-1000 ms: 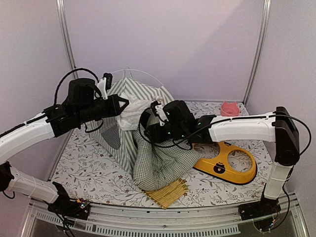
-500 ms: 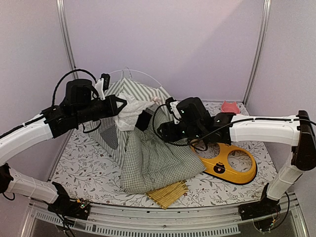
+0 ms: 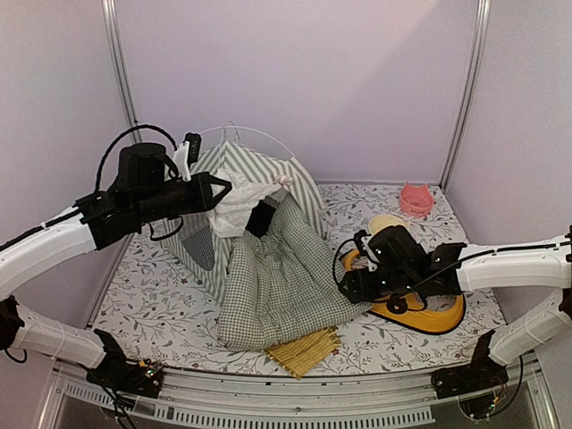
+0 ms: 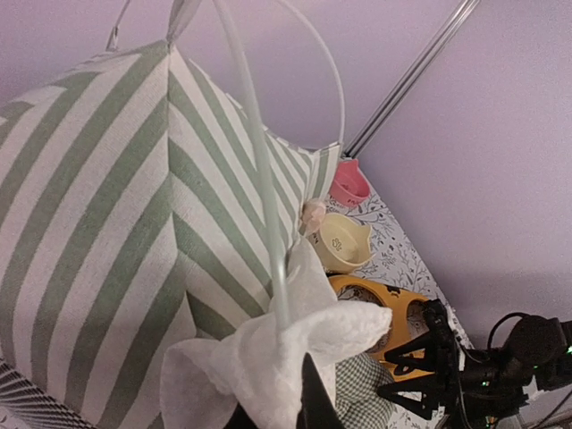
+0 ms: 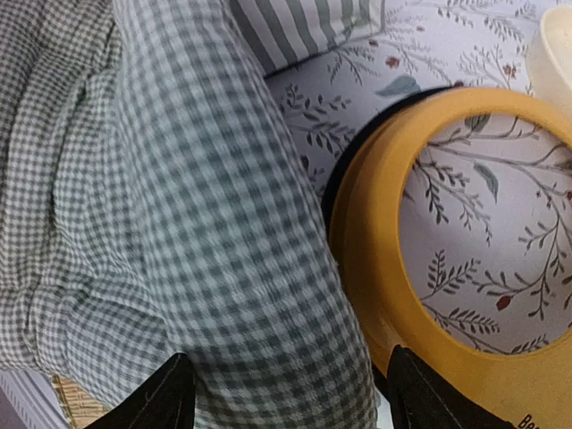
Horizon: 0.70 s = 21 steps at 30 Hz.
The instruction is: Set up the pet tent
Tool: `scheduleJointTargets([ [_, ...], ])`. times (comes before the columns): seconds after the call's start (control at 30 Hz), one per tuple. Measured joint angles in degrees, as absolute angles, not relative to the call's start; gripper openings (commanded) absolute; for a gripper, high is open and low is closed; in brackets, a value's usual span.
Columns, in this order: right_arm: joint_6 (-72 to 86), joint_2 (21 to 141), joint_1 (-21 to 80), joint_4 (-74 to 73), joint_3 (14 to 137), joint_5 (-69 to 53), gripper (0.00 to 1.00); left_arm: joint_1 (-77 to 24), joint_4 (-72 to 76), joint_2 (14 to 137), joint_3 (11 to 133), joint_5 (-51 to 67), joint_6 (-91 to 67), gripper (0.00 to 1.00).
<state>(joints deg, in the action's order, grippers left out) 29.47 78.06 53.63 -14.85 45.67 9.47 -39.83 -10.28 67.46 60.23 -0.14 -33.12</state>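
Note:
The pet tent (image 3: 234, 170) stands at the back left, green-and-white striped (image 4: 107, 232) with thin white poles (image 4: 264, 206). My left gripper (image 3: 223, 189) is shut on its white lace door curtain (image 3: 243, 201), bunched over the fingers (image 4: 315, 398) and held up off the doorway. A checked gingham cushion (image 3: 281, 277) slumps out of the tent opening onto the table. My right gripper (image 3: 347, 288) hangs open by the cushion's right edge; its jaws (image 5: 286, 389) straddle the cushion (image 5: 206, 223) without holding it.
A yellow bowl stand (image 3: 440, 315) lies under the right arm, its rim (image 5: 375, 250) beside the cushion. A cream bowl (image 3: 386, 223) and a pink bowl (image 3: 416, 197) sit at the back right. A bamboo mat (image 3: 304, 349) lies at the front.
My right gripper opened, let go of the cushion and drew back right toward the yellow stand. The cushion dropped and spread out. The left arm held still.

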Motion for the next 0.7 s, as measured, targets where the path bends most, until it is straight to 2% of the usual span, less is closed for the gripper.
scheduleJointTargets([
  [0.17,32.9,77.4,53.6,-11.1,37.6,5.8,0.99,-39.7,-10.1,67.5,60.2,1.2,-32.7,0.0],
  [0.23,33.6,77.9,53.6,-9.6,37.3,4.9,0.92,-39.7,-9.9,67.6,60.2,1.8,-32.6,0.0],
  [0.37,33.8,81.1,53.6,-5.9,38.9,2.8,0.57,-39.7,-9.7,67.8,60.2,2.7,-32.3,0.0],
  [0.5,33.3,84.5,53.6,-4.8,43.7,1.1,0.13,-39.6,-9.3,68.0,60.1,3.8,-31.8,0.0],
  [0.6,32.2,86.1,53.6,-4.8,48.8,0.7,0.01,-39.6,-9.1,68.0,60.1,4.6,-31.6,0.0],
  [0.7,31.6,88.1,53.6,-4.8,55.6,0.8,0.0,-39.6,-8.9,68.0,60.1,5.9,-31.5,0.0],
])
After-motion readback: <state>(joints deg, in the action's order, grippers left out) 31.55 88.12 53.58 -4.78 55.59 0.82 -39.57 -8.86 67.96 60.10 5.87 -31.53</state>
